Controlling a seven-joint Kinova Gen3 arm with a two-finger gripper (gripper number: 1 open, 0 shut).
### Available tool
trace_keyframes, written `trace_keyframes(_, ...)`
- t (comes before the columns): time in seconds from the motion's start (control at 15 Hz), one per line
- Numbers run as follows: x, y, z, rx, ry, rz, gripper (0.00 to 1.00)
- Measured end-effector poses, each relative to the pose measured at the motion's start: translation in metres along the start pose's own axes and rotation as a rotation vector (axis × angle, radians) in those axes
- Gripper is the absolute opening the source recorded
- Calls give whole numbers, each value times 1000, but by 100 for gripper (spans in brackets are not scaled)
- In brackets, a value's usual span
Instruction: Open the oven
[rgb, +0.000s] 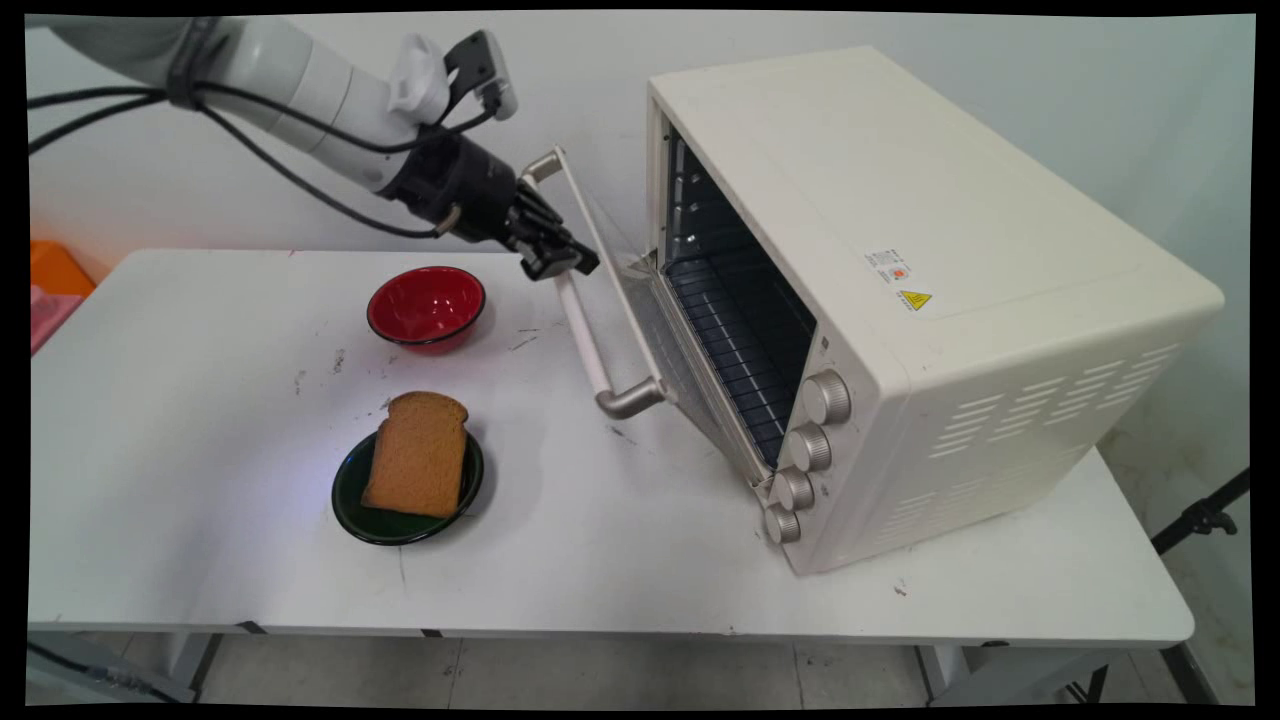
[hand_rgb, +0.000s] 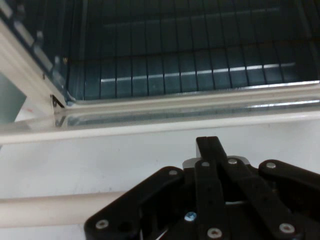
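resting hand (rgb: 562, 262) against toaster oven's (rgb: 900, 300) door handle (rgb: 585, 330)

The gripper (hand_rgb: 220, 200) is cut off by the hand view's bottom edge, its fingertips in view; the oven (rgb: 900, 300) label text (rgb: 897, 270) is too small to read.

I read no text; oven (rgb: 900, 250) beyond pincer (rgb: 560, 262) bears yellow warning triangle sticker (rgb: 914, 299); adjacent label (rgb: 888, 266) illegible.
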Motion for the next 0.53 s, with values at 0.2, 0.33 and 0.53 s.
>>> trace_keyframes(0.2,-18,-1,2,3,1,-1,0)
trace_keyframes(0.33,-28,-2,4,5,5,-2,0)
trace_keyframes(0.53,-47,-3,8,7,13,0,0)
